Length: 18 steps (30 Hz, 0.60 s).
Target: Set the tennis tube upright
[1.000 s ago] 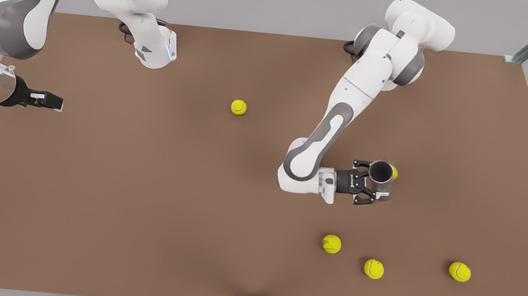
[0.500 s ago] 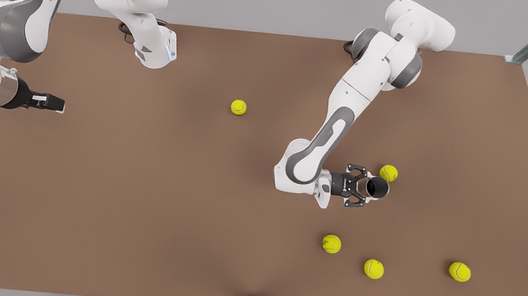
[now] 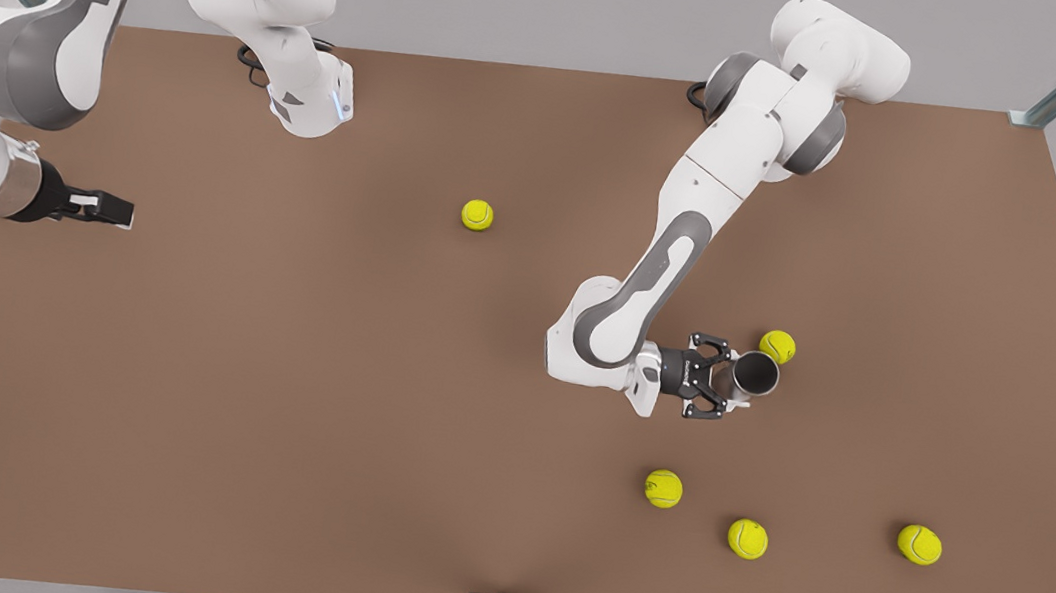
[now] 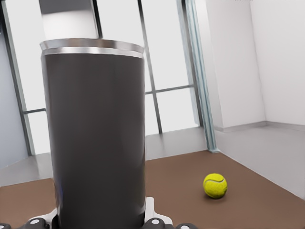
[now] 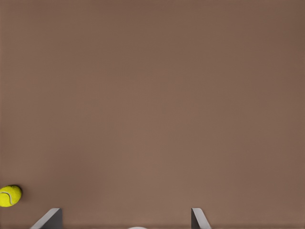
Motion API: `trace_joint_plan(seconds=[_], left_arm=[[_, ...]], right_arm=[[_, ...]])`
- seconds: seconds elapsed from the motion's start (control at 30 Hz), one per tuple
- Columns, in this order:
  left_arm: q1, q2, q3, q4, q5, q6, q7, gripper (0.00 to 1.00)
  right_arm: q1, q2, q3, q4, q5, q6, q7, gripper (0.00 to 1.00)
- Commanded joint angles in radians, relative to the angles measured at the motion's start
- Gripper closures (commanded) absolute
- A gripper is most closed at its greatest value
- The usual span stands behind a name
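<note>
- Front view: left gripper (image 3: 737,387) is closed round the lower wall of the tennis tube (image 3: 755,374), wrist turned sideways so the tube stands upright with its open mouth facing up. A side grasp leaves the base free to meet the table (image 3: 275,386); my guess is the tube is at or just short of touchdown, though contact can't be seen from above.
- Same view: one tennis ball (image 3: 777,346) lies just beyond the claw, close beside the tube. It is the likeliest obstacle if the tube shifts on release. Three more balls (image 3: 663,487) sit well apart on the near side, and another far off mid-table.
- Same view: right gripper (image 3: 101,207) waits far across the table, fingers wide apart, holding nothing.
- Left wrist view: tube (image 4: 97,138) rises vertical straight out of the claw, silvery rim on top. A ball (image 4: 215,185) rests off to one side.
- Right wrist view: bare table (image 5: 152,95), finger tips (image 5: 50,218) set apart, a ball (image 5: 9,195) off to the side.
</note>
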<state>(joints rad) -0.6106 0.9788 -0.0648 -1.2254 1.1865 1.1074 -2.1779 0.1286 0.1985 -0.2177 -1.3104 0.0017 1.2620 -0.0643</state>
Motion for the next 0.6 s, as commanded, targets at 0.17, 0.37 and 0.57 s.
trace_joint_plan(seconds=[0.17, 0.37, 0.57], left_arm=[[0.0, 0.001, 0.002, -0.006, 0.002, 0.0, -0.281, 0.25], [0.0, 0.046, 0.002, -0.003, 0.005, 0.006, -0.272, 0.25], [0.002, 0.089, 0.002, 0.003, -0.004, 0.011, -0.27, 0.24]], right_arm=[[0.0, -0.001, 0.0, 0.0, 0.001, 0.001, 0.004, 0.0], [0.0, -0.001, 0.0, 0.003, 0.0, 0.001, 0.004, 0.0], [0.0, -0.001, 0.0, 0.002, 0.0, 0.013, 0.004, 0.0]])
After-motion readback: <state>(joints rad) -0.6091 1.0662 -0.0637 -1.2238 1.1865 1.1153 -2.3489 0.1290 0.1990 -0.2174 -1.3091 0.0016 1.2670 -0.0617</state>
